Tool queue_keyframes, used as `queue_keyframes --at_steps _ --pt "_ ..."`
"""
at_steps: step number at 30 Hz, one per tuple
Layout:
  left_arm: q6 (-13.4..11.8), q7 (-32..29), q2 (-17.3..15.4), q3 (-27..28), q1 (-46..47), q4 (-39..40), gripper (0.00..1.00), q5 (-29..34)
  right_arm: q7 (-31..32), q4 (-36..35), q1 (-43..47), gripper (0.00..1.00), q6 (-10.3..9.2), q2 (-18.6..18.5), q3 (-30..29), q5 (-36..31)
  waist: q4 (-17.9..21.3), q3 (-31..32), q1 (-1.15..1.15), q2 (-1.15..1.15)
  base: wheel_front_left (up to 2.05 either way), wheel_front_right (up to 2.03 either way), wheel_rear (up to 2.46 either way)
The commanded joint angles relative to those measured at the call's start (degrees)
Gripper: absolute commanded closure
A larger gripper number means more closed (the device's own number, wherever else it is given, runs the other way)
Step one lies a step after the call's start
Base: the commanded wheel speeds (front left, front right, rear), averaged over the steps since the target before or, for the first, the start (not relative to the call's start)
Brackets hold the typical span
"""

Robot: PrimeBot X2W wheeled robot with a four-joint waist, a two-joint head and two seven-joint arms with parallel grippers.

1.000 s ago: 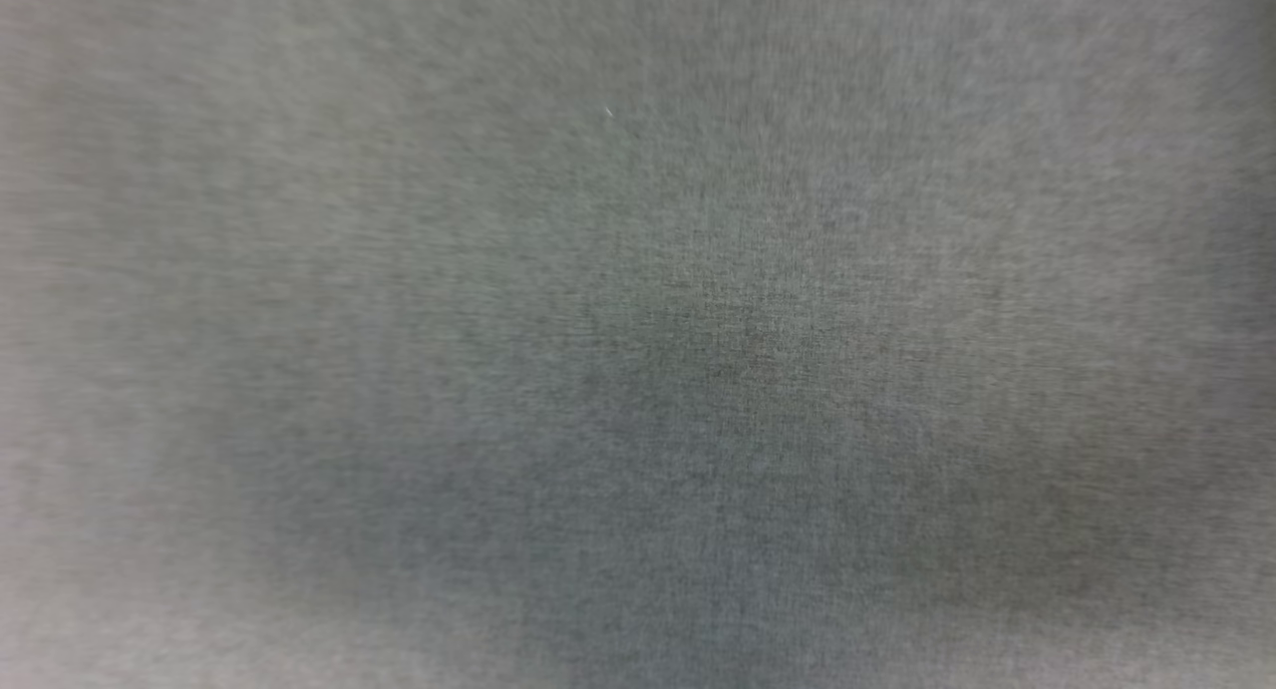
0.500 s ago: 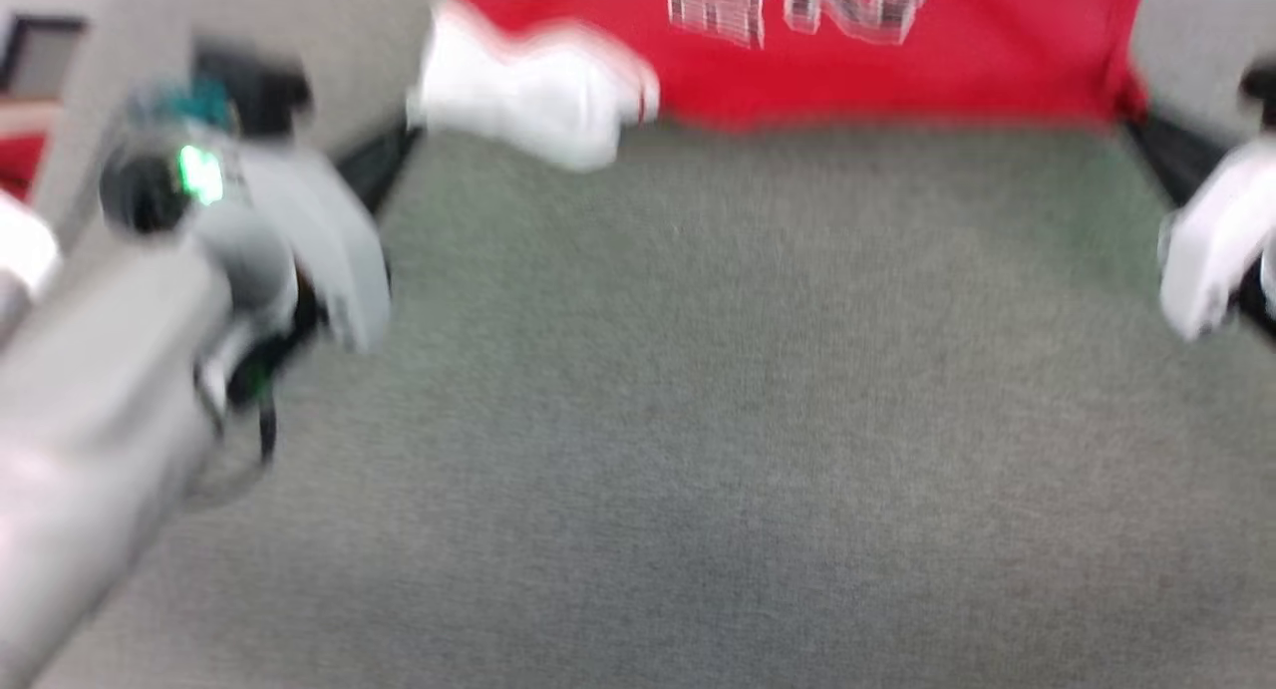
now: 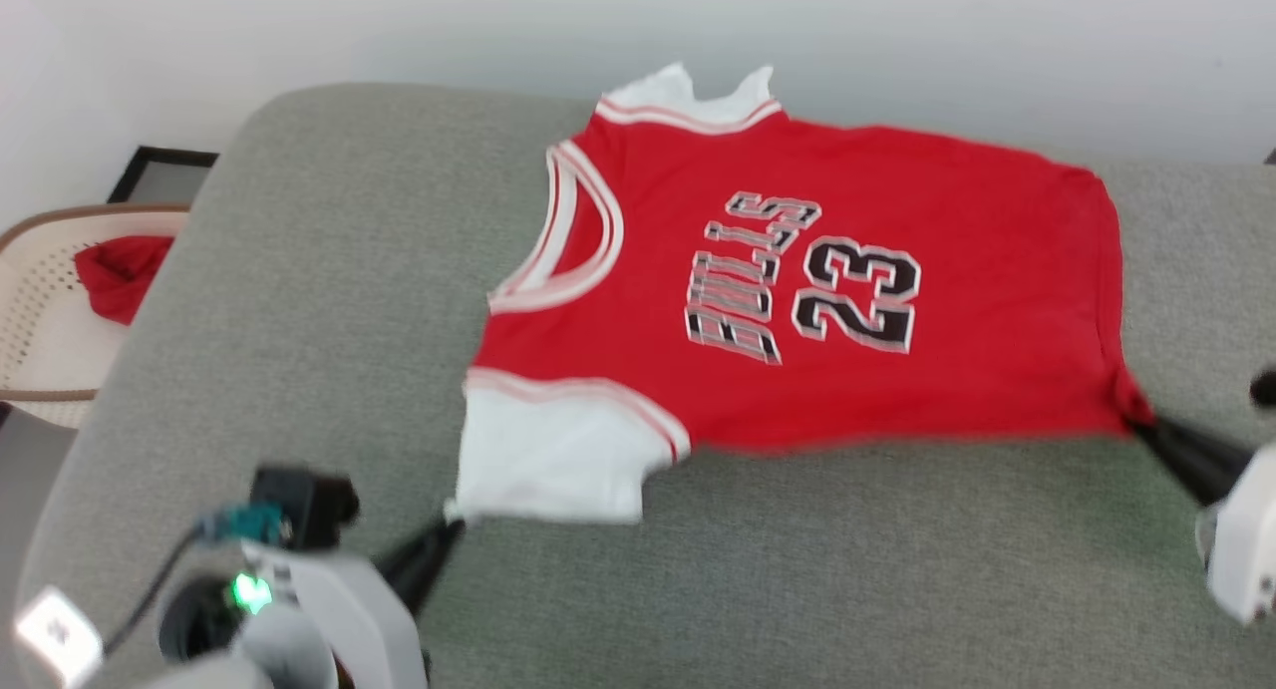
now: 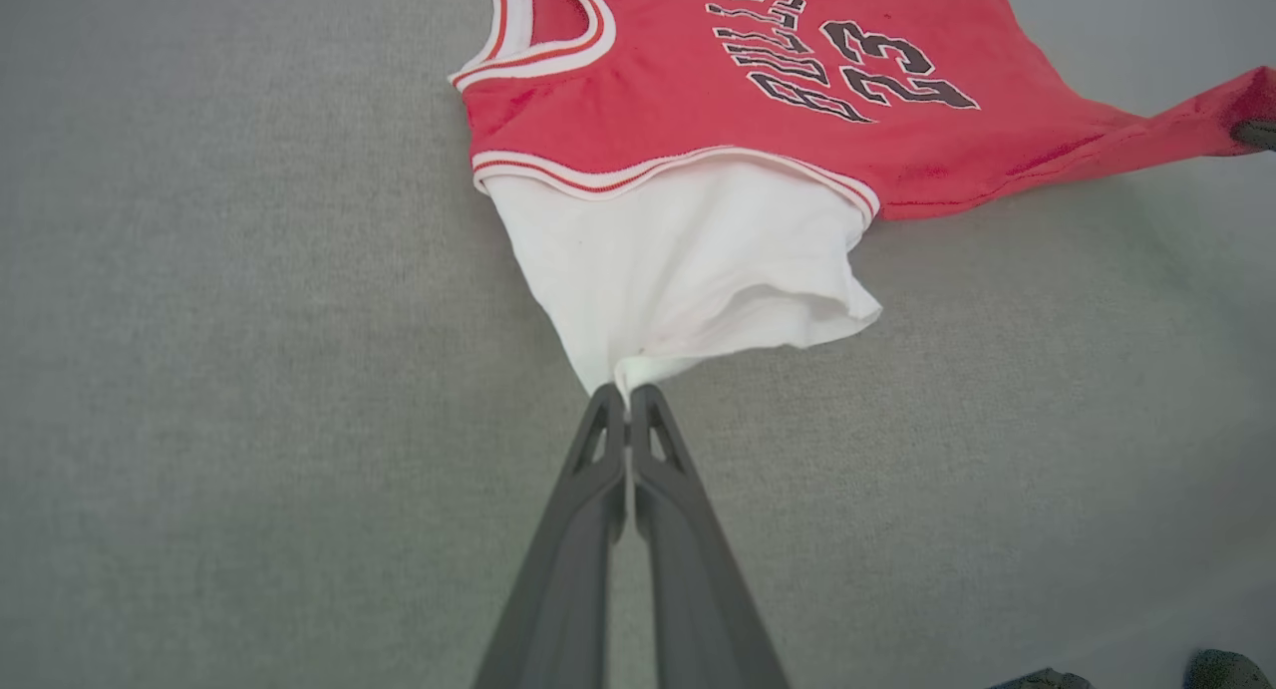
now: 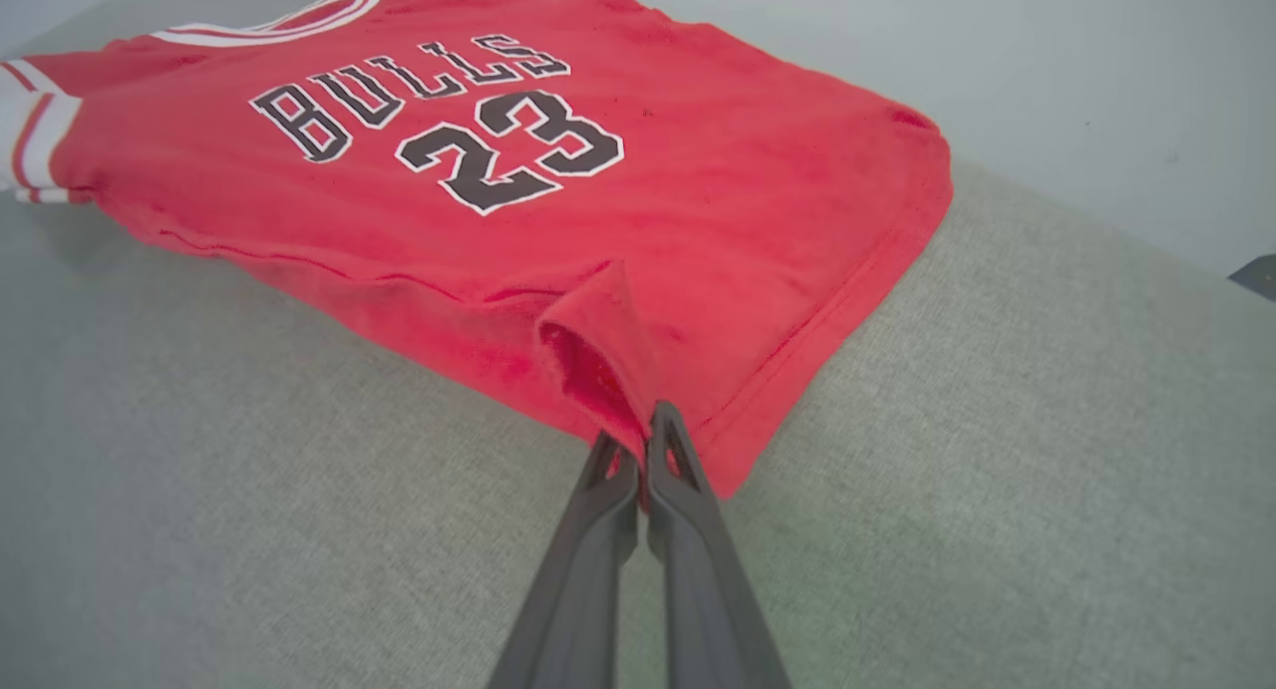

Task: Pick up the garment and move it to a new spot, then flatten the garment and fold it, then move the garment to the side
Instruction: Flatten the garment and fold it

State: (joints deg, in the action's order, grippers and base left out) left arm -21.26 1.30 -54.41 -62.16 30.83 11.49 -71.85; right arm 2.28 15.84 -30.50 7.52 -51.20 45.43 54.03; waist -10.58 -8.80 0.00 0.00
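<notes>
Red cloth (image 3: 118, 273) lies in the basket (image 3: 45, 330) — left claw (image 4: 626, 398), right claw (image 5: 638, 442) clamp the garment (image 3: 847, 370).

You can read two things, both on the red front of the garment (image 3: 947, 270): the word "BULLS" (image 5: 409, 91) in black capitals edged in white, and just below it the number "23" (image 5: 508, 151) in the same style. In the head view the print lies sideways, letter tops toward the left, reading from near to far; the right wrist view shows it upright.
</notes>
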Motion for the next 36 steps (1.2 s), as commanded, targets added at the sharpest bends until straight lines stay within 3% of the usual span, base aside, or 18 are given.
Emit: queue_keyframes --at_steps 1,13,21,31,36 --pt "-1.85 1.24 -0.4 0.24 -2.75 1.97 1.0 -1.63 0.21 -1.13 3.03 1.0 -0.07 -0.82 -0.76 0.49 -0.84 0.89 0.0 0.0 0.0 0.0 0.0" --pt "-10.98 6.68 -1.3 -0.32 -16.2 10.38 1.0 -7.95 1.37 -8.7 20.46 1.0 -0.07 -3.59 -6.01 3.39 -2.34 1.57 0.0 0.0 0.0 0.0 0.0" --pt "-14.91 8.66 -2.2 0.42 -21.35 14.25 1.0 -11.55 4.86 -13.44 28.78 1.0 -0.07 -3.53 -11.25 3.75 -2.0 -0.07 0.0 0.0 0.0 0.0 0.0" --pt "-18.93 4.49 -8.93 1.58 -13.73 19.77 1.0 -5.93 9.11 -18.32 29.11 1.0 -0.07 -0.12 -19.31 0.42 0.93 -2.17 0.0 0.0 0.0 0.0 0.0" --pt "-18.65 -1.25 -12.6 2.13 -5.98 20.89 1.0 -1.23 11.94 -19.76 25.92 1.0 -0.07 2.6 -22.02 -2.35 3.4 -3.76 0.0 0.0 0.0 0.0 0.0"
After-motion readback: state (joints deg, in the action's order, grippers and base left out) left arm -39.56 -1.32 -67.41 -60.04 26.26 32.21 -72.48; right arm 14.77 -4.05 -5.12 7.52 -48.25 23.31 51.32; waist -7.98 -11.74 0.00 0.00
